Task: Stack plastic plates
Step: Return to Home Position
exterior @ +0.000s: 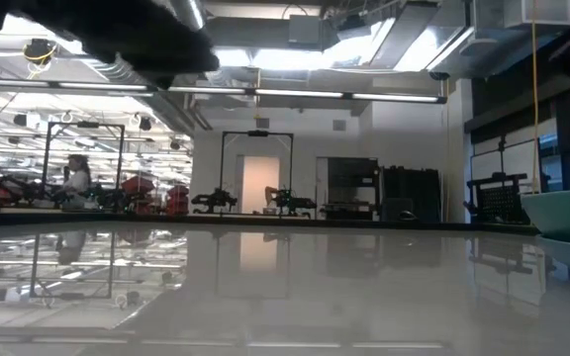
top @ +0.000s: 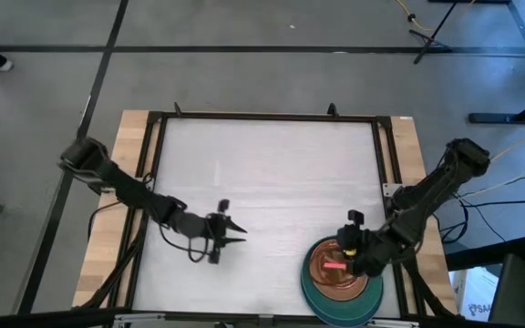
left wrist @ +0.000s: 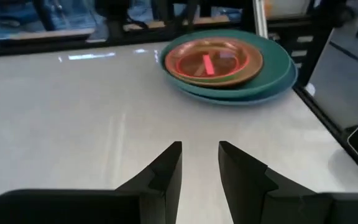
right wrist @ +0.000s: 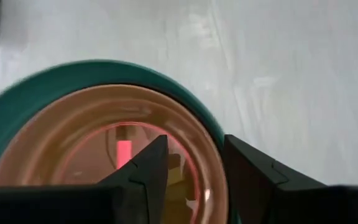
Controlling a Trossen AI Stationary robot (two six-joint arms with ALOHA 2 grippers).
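**Right gripper parted above the plate stack, left gripper moving over mid-table**

Right gripper of mine hangs with its two fingers apart and nothing between them. Its wrist view looks straight down into the stack of plates. A brown-orange plate sits inside a dark teal plate, with a pink-red glow in the middle. I cannot separate the smaller plates there.

From the high view, the right gripper is over the far edge of the stack of plates. The stack stands at the near right corner of the white table.

My left gripper is moving, well apart from it, over the table's near middle and pointing toward the stack. Its own view shows that the fingers stand a narrow gap apart, empty. That view also shows the stack of plates from the side, with the teal rim ringing the orange one.

The low view catches only the edge of the bottom plates at its right border.
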